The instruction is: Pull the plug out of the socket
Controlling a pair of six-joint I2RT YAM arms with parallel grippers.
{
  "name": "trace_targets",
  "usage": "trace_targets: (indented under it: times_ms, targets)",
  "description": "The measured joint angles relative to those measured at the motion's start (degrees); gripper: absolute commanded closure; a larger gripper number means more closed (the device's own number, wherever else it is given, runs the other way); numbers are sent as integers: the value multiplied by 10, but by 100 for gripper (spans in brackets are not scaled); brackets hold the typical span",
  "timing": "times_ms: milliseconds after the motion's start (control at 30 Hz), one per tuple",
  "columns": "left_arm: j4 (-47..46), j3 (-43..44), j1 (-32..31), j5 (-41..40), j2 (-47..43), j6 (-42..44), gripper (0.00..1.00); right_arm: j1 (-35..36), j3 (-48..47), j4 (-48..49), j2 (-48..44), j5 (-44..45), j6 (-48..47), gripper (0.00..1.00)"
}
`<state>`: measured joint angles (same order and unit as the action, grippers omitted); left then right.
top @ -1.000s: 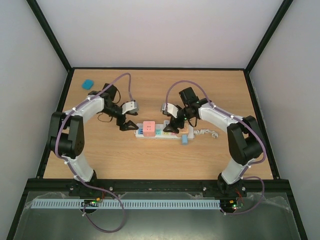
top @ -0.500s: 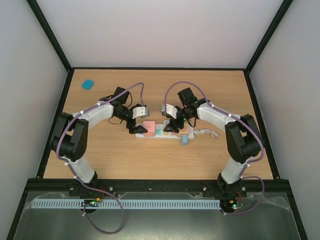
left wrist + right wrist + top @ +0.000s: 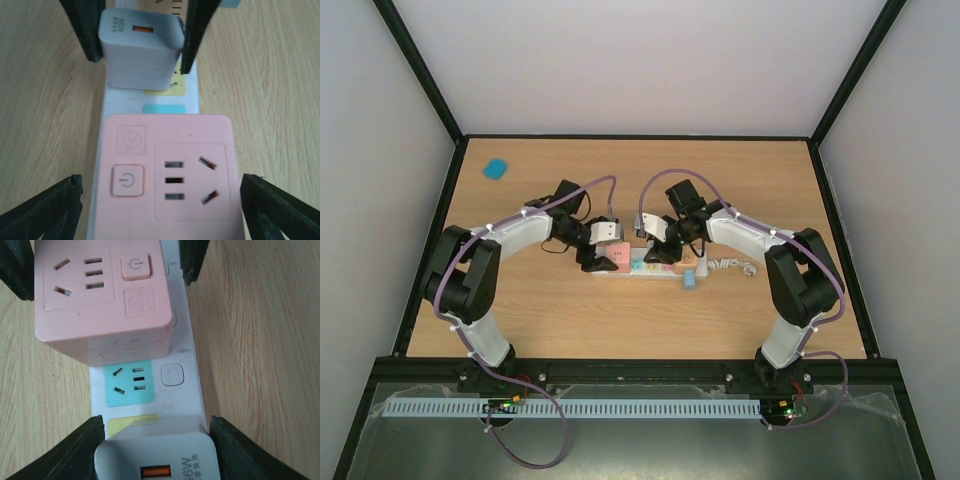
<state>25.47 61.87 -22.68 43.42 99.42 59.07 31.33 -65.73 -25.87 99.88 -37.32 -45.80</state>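
Observation:
The socket (image 3: 640,267) is a long white strip lying mid-table, with a teal outlet (image 3: 129,380) showing. A white plug (image 3: 160,455) with an orange port stands in its yellow outlet. My right gripper (image 3: 156,452) is shut on this plug (image 3: 142,50), one finger (image 3: 197,30) pressed on each side. A pink cube adapter (image 3: 165,170) sits on the strip's left end. My left gripper (image 3: 161,192) straddles the cube, open, with a thin gap on both sides. In the top view my left gripper is over the strip's left end and my right one near its middle.
The strip's white cord (image 3: 732,266) coils off its right end. A small pale-blue piece (image 3: 690,280) lies against the strip's near side. A blue object (image 3: 496,168) rests at the far left corner. Black frame posts and grey walls bound the table.
My left arm swung right and lowered its open jaws around the pink cube, narrowing slightly. My right gripper closed from open onto the white plug.

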Motion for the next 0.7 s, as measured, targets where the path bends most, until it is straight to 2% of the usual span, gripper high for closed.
trace_targets:
  times_ms: [133, 467, 567, 700]
  targets:
    - [-1, -12, -3, 0, 0, 1, 20, 3, 0, 3, 0, 3, 0, 54]
    - [-38, -37, -4, -3, -9, -15, 43, 6, 3, 10, 0, 1, 0, 68]
    - [-48, -48, -6, -6, -18, -19, 47, 7, 7, 17, 0, -3, 0, 74]
    - [-48, -49, -6, -5, -19, -19, 51, 7, 8, 20, 0, -4, 0, 77]
